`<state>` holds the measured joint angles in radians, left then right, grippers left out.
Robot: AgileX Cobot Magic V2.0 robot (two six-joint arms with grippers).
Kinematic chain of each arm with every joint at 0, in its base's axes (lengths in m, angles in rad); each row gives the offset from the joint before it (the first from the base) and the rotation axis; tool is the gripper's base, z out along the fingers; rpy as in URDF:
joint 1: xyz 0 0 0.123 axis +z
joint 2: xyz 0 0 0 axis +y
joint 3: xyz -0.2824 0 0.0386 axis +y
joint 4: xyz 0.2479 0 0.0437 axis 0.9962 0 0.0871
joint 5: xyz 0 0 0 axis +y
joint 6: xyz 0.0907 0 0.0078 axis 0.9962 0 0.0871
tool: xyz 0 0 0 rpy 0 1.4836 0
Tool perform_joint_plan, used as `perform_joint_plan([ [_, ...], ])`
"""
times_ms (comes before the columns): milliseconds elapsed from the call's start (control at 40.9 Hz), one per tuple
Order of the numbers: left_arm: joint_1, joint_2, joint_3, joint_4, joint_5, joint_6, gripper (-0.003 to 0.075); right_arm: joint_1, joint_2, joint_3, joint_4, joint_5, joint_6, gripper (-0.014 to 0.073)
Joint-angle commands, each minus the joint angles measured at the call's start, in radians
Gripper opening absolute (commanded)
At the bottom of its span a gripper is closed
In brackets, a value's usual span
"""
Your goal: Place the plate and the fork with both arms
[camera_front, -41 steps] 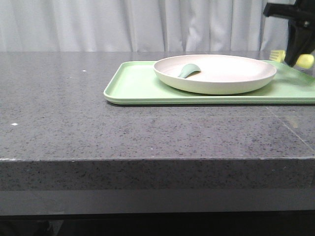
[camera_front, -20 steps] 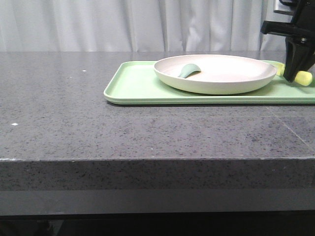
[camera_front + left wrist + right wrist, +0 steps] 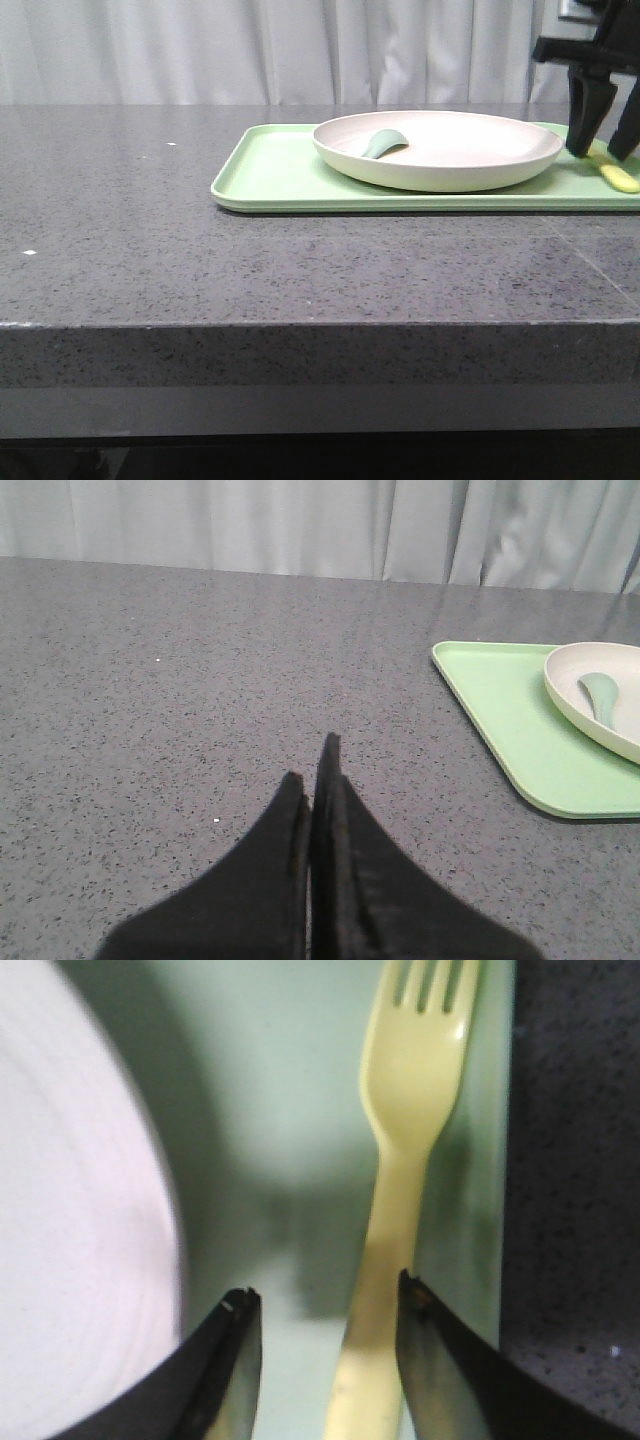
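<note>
**A:** Where does the fork (image 3: pixel 408 1140) sit right now?

**B:** It lies flat on the light-green tray (image 3: pixel 270 175), just beside the plate (image 3: pixel 440 148) on the robot's right, near the tray's right edge. In the right wrist view its tines point away from the camera and the handle runs back between the fingers.

**A:** So is the right gripper (image 3: pixel 325 1305) holding it?

**B:** I'd say not. The jaws stand apart, with one finger at the handle's edge and the other well clear of it toward the plate. The front view shows both fingers straddling the handle from above. It reads as let go, with the fork set down.

**A:** Then what makes this step go well?

**B:** Lifting straight up. One finger is so close to the handle that any sideways drift could drag the light plastic fork or flick it off the tray onto the counter (image 3: pixel 300 270). Keep the jaws spread until they are above the plate's rim.

**A:** And the plate?

**B:** On the tray already, with a small grey-green spoon (image 3: pixel 383 142) inside it.

**A:** The left arm?

**B:** The left gripper (image 3: pixel 315 780) hangs over bare counter, well apart from the tray, fingers pressed together with nothing between them.
</note>
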<state>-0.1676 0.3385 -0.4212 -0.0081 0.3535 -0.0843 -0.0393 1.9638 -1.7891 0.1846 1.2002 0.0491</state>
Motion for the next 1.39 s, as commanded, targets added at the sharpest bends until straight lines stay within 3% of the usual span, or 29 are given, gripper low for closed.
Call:
perform_joint_plan([
  [0,0.002,0.005,-0.026,-0.001,-0.082,-0.01,-0.0018,-0.008,-0.128,-0.032,0.002,-0.039,-0.01,0.0367],
  [171,0.002,0.005,-0.026,-0.001,-0.082,-0.01,-0.0018,-0.007,-0.224,-0.032,0.002,-0.04,-0.014,0.0286],
  [416,0.002,0.005,-0.026,-0.001,-0.082,-0.01,-0.0018,-0.004,-0.313,-0.028,0.002,-0.035,-0.04,-0.0127],
  [611,0.002,0.005,-0.026,-0.001,-0.082,-0.01,-0.0018,-0.004,-0.43,-0.021,0.002,-0.045,-0.091,-0.0116],
  [782,0.002,0.005,-0.026,-0.001,-0.082,-0.01,-0.0018,-0.004,-0.587,0.104,0.002,-0.124,-0.148,-0.0116],
  [904,0.002,0.005,-0.026,-0.001,-0.082,-0.01,-0.0018,-0.004,-0.735,0.276,0.002,-0.221,-0.177,-0.0116],
  [1369,0.002,0.005,-0.026,-0.001,-0.082,-0.01,-0.0018,-0.004,-1.34,1.119,0.027,-0.815,-0.215,-0.0118],
])
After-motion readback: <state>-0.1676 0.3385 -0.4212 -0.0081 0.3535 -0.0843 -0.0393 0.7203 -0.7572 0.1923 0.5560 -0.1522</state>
